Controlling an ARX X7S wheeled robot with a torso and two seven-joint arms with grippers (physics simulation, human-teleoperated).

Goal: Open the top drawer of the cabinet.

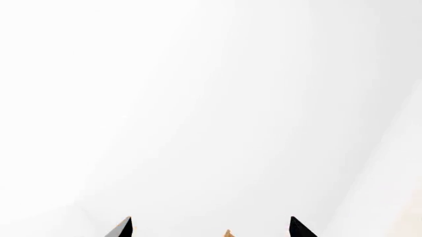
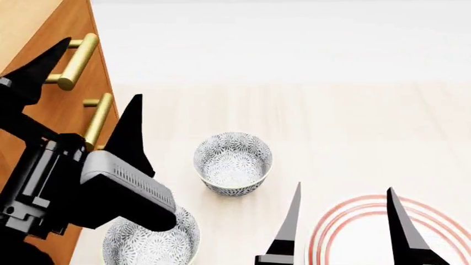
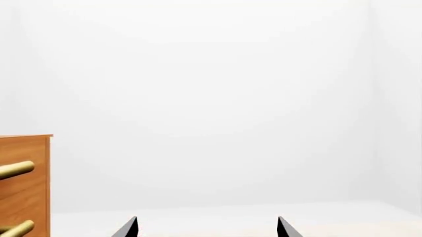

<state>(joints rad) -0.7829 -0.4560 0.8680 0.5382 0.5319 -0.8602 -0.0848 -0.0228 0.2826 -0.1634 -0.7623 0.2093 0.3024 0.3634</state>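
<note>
The orange-brown cabinet [image 2: 38,23] stands at the left edge of the head view, with two brass bar handles on its front. The top drawer's handle [image 2: 76,62] sits above the lower handle [image 2: 98,118], and no gap shows at the top drawer. My left gripper [image 2: 102,68] is open, and its black fingertips straddle the top handle in the picture; I cannot tell whether they touch it. My right gripper [image 2: 343,189] is open and empty above a red-ringed plate [image 2: 346,237]. In the right wrist view the cabinet [image 3: 29,190] shows with its top handle [image 3: 17,169]. The left wrist view shows only its open gripper [image 1: 211,222] and a sliver of wood [image 1: 228,233].
A patterned bowl [image 2: 233,163] stands on the pale wooden table [image 2: 353,127] right of the cabinet. A second patterned bowl [image 2: 151,243] lies partly under my left wrist. White wall lies behind the table.
</note>
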